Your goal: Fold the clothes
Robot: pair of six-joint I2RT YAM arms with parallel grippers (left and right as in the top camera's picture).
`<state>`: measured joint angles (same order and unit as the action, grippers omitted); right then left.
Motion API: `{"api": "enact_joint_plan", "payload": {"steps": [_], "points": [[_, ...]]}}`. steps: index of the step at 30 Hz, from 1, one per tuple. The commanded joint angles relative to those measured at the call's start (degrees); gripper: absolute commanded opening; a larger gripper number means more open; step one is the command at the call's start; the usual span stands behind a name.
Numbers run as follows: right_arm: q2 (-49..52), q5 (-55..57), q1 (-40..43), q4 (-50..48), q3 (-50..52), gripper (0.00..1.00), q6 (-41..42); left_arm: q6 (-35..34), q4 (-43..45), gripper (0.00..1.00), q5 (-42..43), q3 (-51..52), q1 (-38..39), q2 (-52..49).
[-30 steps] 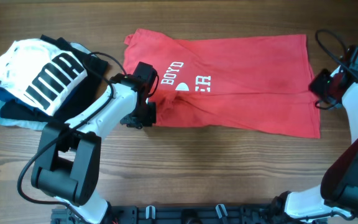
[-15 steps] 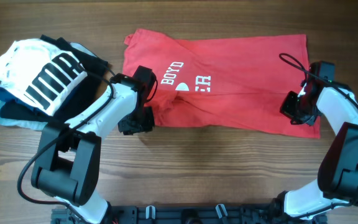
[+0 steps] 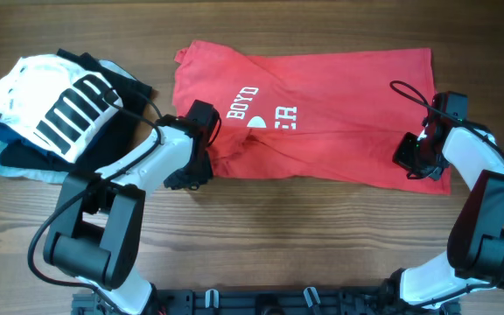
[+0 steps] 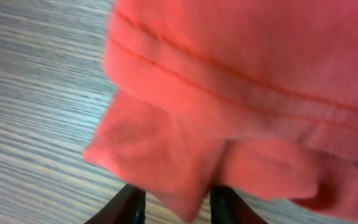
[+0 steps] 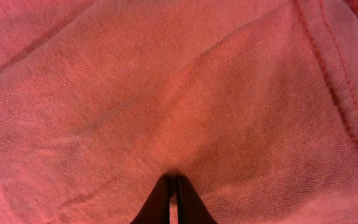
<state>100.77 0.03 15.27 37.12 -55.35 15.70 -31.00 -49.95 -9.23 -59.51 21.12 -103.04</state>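
The red T-shirt (image 3: 322,131) lies spread across the wooden table, with its white lettering near the left-centre. My left gripper (image 3: 191,173) is at the shirt's lower left sleeve. In the left wrist view its two fingers (image 4: 178,208) are apart, with a corner of the red sleeve (image 4: 166,162) hanging between them. My right gripper (image 3: 412,162) rests on the shirt's lower right part. In the right wrist view its fingers (image 5: 173,186) are pressed together, pinching a pucker of the red fabric (image 5: 166,93).
A pile of other garments sits at the far left: a white one with black stripes (image 3: 51,101) on top of a black one (image 3: 24,156) and a light blue one (image 3: 3,164). Bare wooden table (image 3: 278,227) runs along the front.
My right arm has swung in from the right edge onto the shirt's lower right part and closed on the fabric. My left gripper has shifted slightly down and left at the sleeve.
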Motion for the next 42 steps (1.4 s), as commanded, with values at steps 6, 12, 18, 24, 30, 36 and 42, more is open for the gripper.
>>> {"api": "enact_joint_plan", "payload": {"steps": [6, 12, 18, 24, 30, 36, 42], "points": [[1.3, 1.0, 0.2, -0.7, 1.1, 0.05, -0.5, -0.8, 2.3, 0.38, 6.3, 0.4, -2.2, 1.0], [1.3, 1.0, 0.2, -0.9, 1.1, 0.06, -0.5, -0.8, 2.2, 0.38, 8.2, 0.4, -2.3, 1.2], [1.3, 1.0, 0.2, -0.9, 1.1, 0.06, -0.5, -1.0, 3.0, 0.38, 3.7, 0.4, -2.7, 1.3], [1.3, 1.0, 0.2, -0.8, 1.1, 0.06, -0.5, -1.2, 5.0, 0.34, 3.1, 0.4, -2.7, 1.3], [1.3, 1.0, 0.2, -0.8, 1.1, 0.06, -0.5, -1.2, 4.5, 0.04, -0.8, 0.4, -2.7, 1.3], [1.3, 1.0, 0.2, -0.8, 1.1, 0.06, -0.5, -1.2, 0.3, 0.04, -15.8, 0.4, -2.7, 1.3], [1.3, 1.0, 0.2, -0.9, 1.1, 0.06, -0.5, -1.0, -0.3, 0.04, -32.0, 0.4, -2.7, 1.3]]}}
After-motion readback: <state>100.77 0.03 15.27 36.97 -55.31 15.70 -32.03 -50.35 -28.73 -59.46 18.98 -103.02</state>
